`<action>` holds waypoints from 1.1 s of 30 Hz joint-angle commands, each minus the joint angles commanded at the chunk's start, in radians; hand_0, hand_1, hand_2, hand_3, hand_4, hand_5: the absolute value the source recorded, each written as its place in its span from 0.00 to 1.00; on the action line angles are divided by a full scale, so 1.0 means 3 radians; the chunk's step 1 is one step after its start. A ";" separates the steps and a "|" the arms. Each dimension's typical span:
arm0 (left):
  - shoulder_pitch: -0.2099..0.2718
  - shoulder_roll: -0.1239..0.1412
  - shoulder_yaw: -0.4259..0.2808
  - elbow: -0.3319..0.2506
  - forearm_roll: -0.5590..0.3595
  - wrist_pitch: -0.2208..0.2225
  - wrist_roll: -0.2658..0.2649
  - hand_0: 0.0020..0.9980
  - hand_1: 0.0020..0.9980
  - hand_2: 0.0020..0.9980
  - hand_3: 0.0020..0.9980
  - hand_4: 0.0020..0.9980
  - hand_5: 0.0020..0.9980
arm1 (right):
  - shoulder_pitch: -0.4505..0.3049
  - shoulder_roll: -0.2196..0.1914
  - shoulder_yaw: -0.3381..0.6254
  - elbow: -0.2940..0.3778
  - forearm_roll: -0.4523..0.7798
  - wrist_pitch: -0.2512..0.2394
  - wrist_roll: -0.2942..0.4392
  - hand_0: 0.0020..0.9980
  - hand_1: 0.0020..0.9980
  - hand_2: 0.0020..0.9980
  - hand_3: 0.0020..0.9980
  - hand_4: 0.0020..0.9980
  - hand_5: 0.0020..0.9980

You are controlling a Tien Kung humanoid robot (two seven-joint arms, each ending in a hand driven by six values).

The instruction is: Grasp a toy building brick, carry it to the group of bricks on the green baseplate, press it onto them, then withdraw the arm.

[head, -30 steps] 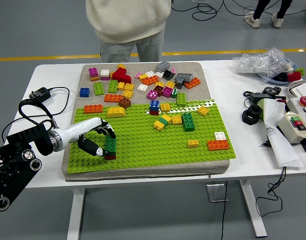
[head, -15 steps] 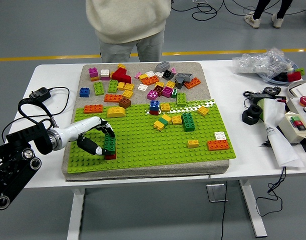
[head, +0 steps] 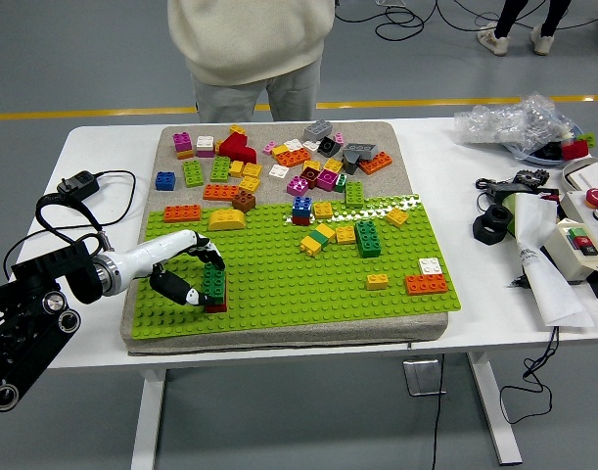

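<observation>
Black left arm: you're seeing it coming in from the lower left, white forearm reaching over the mat's near-left part.
Left hand (head: pixel 186 272): it's sitting at the near-left corner area of the green baseplate (head: pixel 308 284), fingers curling round the dark green brick (head: pixel 214 284), thumb below, fingertips (head: pixel 216 260) above.
Dark green brick: it's standing on a dark red brick (head: pixel 216 306), which is sitting on the baseplate studs; stack looks upright.
Grip: you're looking at a narrow closure on the brick, not a wide hand; can't tell how hard it's pressing.
Power adapter (head: pixel 79 182): it's lying on the white table (head: pixel 455 166) left of the mat, cable looping toward the arm.
Loose bricks: they're lying on the grey mat (head: pixel 396 147) behind the baseplate, mixed colours, with a red piece (head: pixel 238 148) among them.
Baseplate centre: a blue brick (head: pixel 302 207) and a green brick (head: pixel 367 237) are sitting well apart from the hand.
Baseplate right: an orange brick (head: pixel 427 284) is sitting near the right edge, a white one (head: pixel 431 264) just behind it.
Person (head: pixel 250 49): standing at the far side, cream top, hands not showing.
Table right: you're seeing a control box (head: pixel 582 245) with coloured buttons and a clear bag (head: pixel 509 122).
</observation>
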 joint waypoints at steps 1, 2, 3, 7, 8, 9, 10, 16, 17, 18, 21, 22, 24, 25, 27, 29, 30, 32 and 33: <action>0.0001 -0.0002 -0.0001 0.0004 0.0000 -0.0002 -0.0003 0.83 0.77 0.55 0.64 0.65 0.00 | -0.0001 0.0000 -0.0001 0.0000 0.0001 0.0000 0.0000 0.78 0.70 0.75 0.77 1.00 0.77; 0.0001 -0.0003 -0.0002 0.0005 0.0000 -0.0004 -0.0004 0.83 0.77 0.55 0.64 0.65 0.00 | -0.0002 0.0000 -0.0001 0.0000 0.0001 0.0001 -0.0001 0.78 0.70 0.75 0.77 1.00 0.77; 0.0002 -0.0004 -0.0002 0.0006 -0.0001 -0.0005 -0.0005 0.83 0.77 0.55 0.64 0.65 0.00 | -0.0002 0.0000 0.0000 0.0000 0.0001 0.0001 -0.0001 0.78 0.70 0.75 0.77 1.00 0.77; 0.0003 -0.0012 -0.0004 0.0016 -0.0004 0.0004 -0.0006 0.83 0.77 0.56 0.66 0.73 0.00 | -0.0003 0.0000 -0.0002 0.0000 0.0000 0.0002 -0.0001 0.77 0.70 0.75 0.77 1.00 0.77; 0.0004 -0.0013 -0.0005 0.0021 -0.0006 0.0006 -0.0003 0.83 0.77 0.56 0.66 0.73 0.00 | -0.0003 0.0001 -0.0002 0.0000 -0.0002 0.0003 0.0000 0.77 0.70 0.75 0.77 1.00 0.77; 0.0006 -0.0014 -0.0006 0.0024 -0.0006 0.0007 -0.0002 0.83 0.77 0.56 0.66 0.73 0.00 | -0.0003 0.0002 -0.0002 0.0000 -0.0002 0.0003 0.0000 0.77 0.70 0.75 0.77 1.00 0.77; 0.0007 -0.0014 -0.0007 0.0025 -0.0005 0.0007 -0.0001 0.83 0.77 0.56 0.66 0.73 0.00 | -0.0002 0.0002 -0.0002 0.0000 -0.0002 0.0003 0.0001 0.77 0.70 0.75 0.77 1.00 0.77; 0.0015 -0.0015 -0.0008 0.0030 -0.0002 -0.0005 -0.0009 0.84 0.77 0.56 0.67 0.78 0.00 | -0.0011 0.0008 -0.0004 0.0000 -0.0004 0.0007 -0.0002 0.77 0.70 0.75 0.77 1.00 0.77; 0.0016 -0.0014 -0.0008 0.0029 -0.0002 -0.0006 -0.0009 0.84 0.77 0.56 0.67 0.78 0.00 | -0.0012 0.0008 -0.0004 0.0000 -0.0004 0.0007 -0.0003 0.77 0.70 0.75 0.77 1.00 0.77; 0.0017 -0.0014 -0.0008 0.0028 -0.0002 -0.0007 -0.0010 0.86 0.78 0.58 0.72 0.84 0.04 | -0.0012 0.0008 -0.0004 0.0000 -0.0004 0.0008 -0.0003 0.77 0.70 0.75 0.77 1.00 0.77; 0.0018 -0.0011 -0.0009 0.0019 -0.0006 -0.0007 -0.0012 0.86 0.78 0.58 0.72 0.84 0.04 | -0.0012 0.0010 0.0002 0.0000 -0.0010 0.0010 -0.0005 0.77 0.70 0.75 0.77 1.00 0.77; 0.0020 -0.0009 -0.0010 0.0014 -0.0007 -0.0010 -0.0013 0.86 0.78 0.58 0.72 0.84 0.04 | -0.0013 0.0011 0.0002 0.0000 -0.0010 0.0010 -0.0005 0.77 0.70 0.75 0.77 1.00 0.77; 0.0022 -0.0006 -0.0010 0.0006 -0.0008 -0.0015 -0.0015 0.88 0.80 0.62 0.79 0.91 0.08 | -0.0013 0.0011 0.0001 0.0000 -0.0012 0.0011 -0.0005 0.77 0.70 0.75 0.77 1.00 0.77; 0.0022 -0.0005 -0.0010 0.0002 -0.0009 -0.0018 -0.0016 0.88 0.80 0.62 0.79 0.91 0.08 | -0.0014 0.0011 0.0001 0.0000 -0.0012 0.0011 -0.0005 0.77 0.70 0.75 0.77 1.00 0.77; 0.0022 -0.0005 -0.0011 -0.0007 -0.0013 -0.0026 -0.0022 0.88 0.80 0.62 0.79 0.91 0.08 | -0.0014 0.0012 0.0001 0.0000 -0.0011 0.0012 -0.0006 0.77 0.70 0.75 0.77 1.00 0.77; 0.0022 -0.0005 -0.0011 -0.0005 -0.0014 -0.0029 -0.0027 0.88 0.80 0.62 0.79 0.91 0.08 | -0.0015 0.0012 0.0001 0.0000 -0.0010 0.0012 -0.0006 0.77 0.70 0.75 0.77 1.00 0.77; 0.0023 -0.0005 -0.0011 -0.0001 -0.0016 -0.0030 -0.0030 0.89 0.80 0.63 0.80 0.92 0.08 | -0.0014 0.0012 0.0000 0.0000 -0.0009 0.0012 -0.0006 0.77 0.70 0.75 0.77 1.00 0.77; 0.0022 -0.0007 -0.0010 0.0010 -0.0022 -0.0016 -0.0036 0.89 0.80 0.63 0.80 0.92 0.08 | -0.0013 0.0013 -0.0002 0.0000 -0.0005 0.0012 -0.0006 0.77 0.70 0.75 0.77 1.00 0.77; 0.0022 -0.0008 -0.0011 0.0014 -0.0024 -0.0008 -0.0037 0.89 0.80 0.63 0.80 0.92 0.08 | -0.0012 0.0014 -0.0003 0.0000 -0.0004 0.0011 -0.0006 0.77 0.70 0.75 0.77 1.00 0.77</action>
